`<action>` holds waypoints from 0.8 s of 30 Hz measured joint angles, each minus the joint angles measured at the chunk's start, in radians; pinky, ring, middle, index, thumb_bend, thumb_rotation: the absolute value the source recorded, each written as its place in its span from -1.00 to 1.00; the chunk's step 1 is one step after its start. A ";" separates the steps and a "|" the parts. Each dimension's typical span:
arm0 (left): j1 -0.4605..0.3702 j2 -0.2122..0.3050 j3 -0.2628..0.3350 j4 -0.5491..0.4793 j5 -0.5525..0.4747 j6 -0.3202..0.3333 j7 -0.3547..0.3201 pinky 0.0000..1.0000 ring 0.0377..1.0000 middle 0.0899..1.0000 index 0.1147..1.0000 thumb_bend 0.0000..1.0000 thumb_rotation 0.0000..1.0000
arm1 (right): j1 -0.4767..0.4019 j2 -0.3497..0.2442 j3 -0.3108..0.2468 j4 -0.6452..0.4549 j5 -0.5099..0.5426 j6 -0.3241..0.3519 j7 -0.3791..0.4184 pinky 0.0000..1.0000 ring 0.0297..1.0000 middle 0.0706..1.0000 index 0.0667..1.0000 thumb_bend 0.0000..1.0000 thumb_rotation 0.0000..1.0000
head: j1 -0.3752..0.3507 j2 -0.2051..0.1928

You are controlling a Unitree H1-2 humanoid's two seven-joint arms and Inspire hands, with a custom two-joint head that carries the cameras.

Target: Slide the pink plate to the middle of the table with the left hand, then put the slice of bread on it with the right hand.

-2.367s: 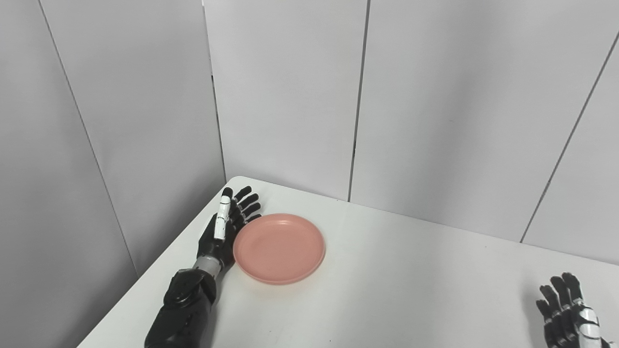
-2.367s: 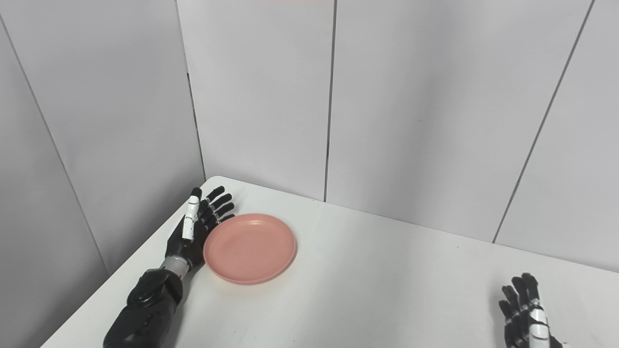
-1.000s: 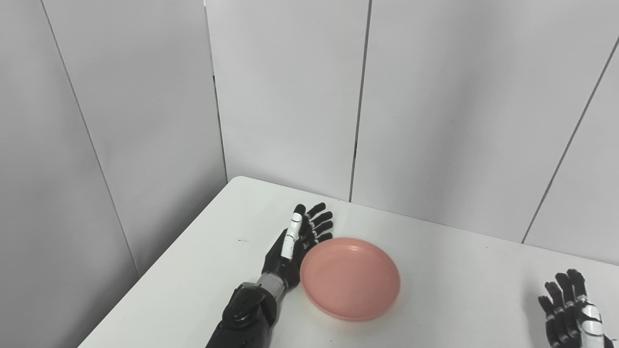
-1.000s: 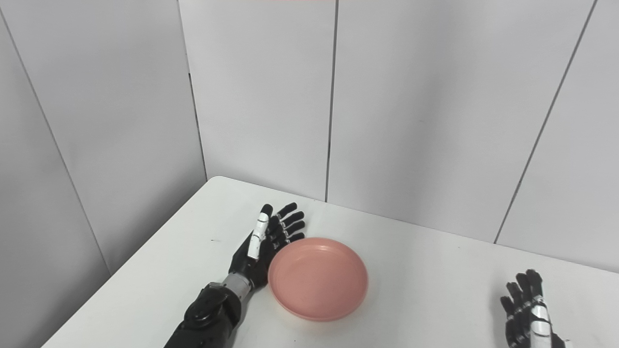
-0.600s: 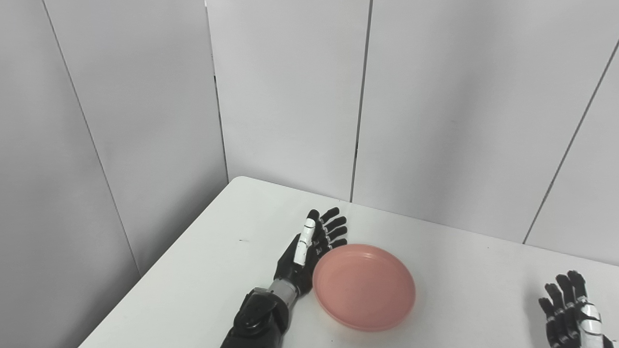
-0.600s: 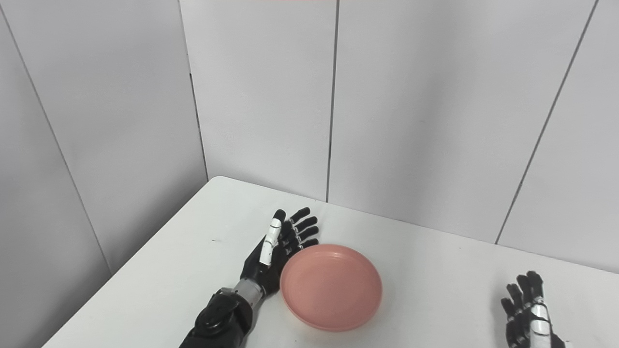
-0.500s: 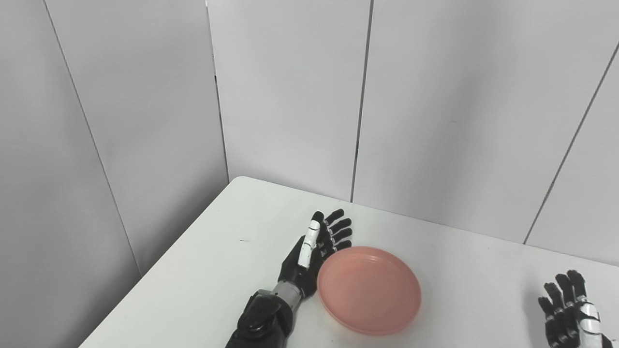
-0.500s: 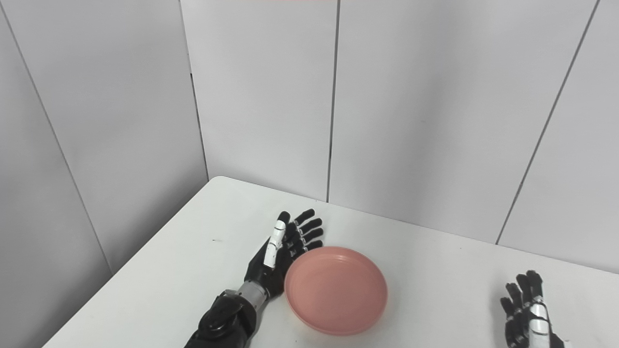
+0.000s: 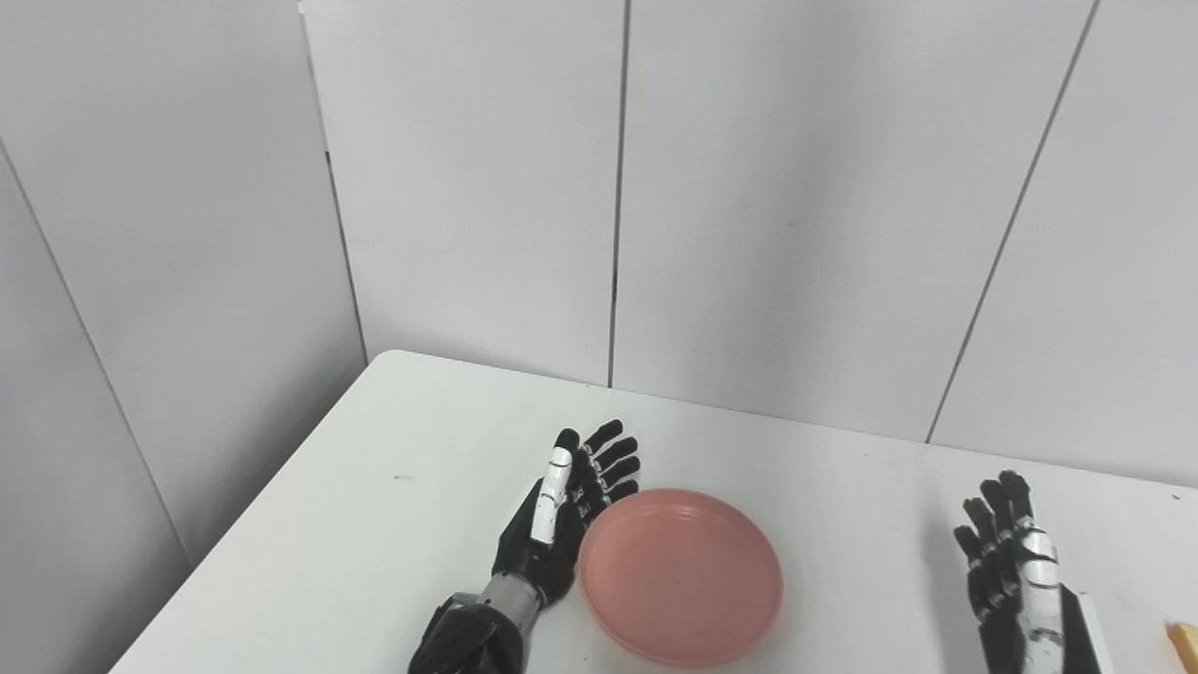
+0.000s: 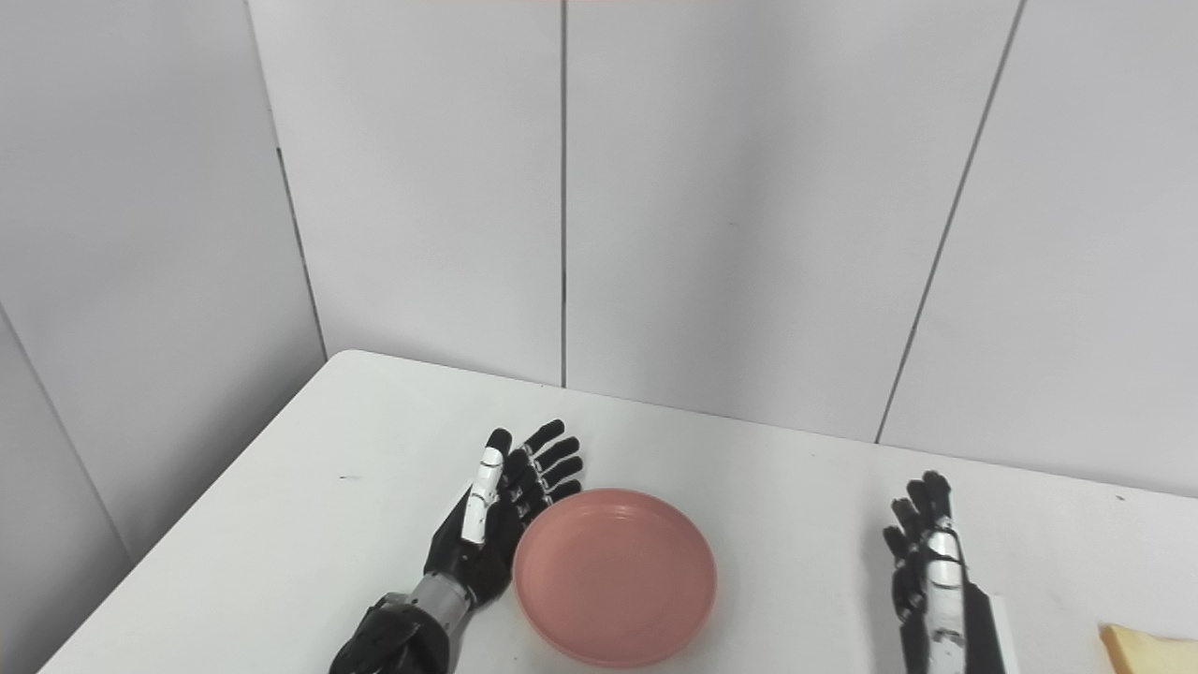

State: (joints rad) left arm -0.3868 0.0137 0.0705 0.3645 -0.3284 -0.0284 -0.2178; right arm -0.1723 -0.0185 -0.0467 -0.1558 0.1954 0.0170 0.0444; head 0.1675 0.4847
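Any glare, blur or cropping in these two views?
Left eye view: even, soft light, sharp, faint shadow under the pink plate; the slice of bread is cut by the frame corner. Right eye view: equally sharp, no glare; more of the bread shows.

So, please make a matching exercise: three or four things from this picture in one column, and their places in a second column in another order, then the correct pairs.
Things:
1. pink plate
2. left hand
3. right hand
4. slice of bread

Places:
A. bottom right corner, cut off by the picture's edge
B. against the plate's left rim, fingers spread
C. middle of the table, nothing on it
D. between plate and bread, holding nothing

Pairs: 1-C, 2-B, 3-D, 4-A
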 measured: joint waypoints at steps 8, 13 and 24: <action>0.025 -0.004 -0.012 -0.048 0.000 0.038 -0.003 0.76 0.77 0.75 0.70 0.50 0.95 | -0.002 0.032 0.013 0.000 -0.026 0.016 -0.033 0.96 0.90 0.92 0.92 0.40 0.79 | -0.092 0.023; 0.046 -0.008 -0.034 -0.079 0.001 0.054 -0.014 0.76 0.79 0.77 0.70 0.49 0.91 | -0.008 0.053 0.022 0.000 -0.041 0.045 -0.046 0.99 0.88 0.91 0.90 0.46 0.80 | -0.154 0.049; 0.083 -0.036 -0.045 -0.134 0.000 0.080 -0.018 0.83 0.88 0.82 0.76 0.43 0.89 | -0.018 0.057 0.037 -0.030 -0.061 0.062 -0.057 0.97 0.90 0.89 0.86 0.34 0.80 | -0.273 0.107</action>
State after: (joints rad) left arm -0.3037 -0.0227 0.0251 0.2307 -0.3284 0.0513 -0.2354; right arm -0.1898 0.0389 -0.0101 -0.1853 0.1343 0.0793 -0.0123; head -0.1057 0.5921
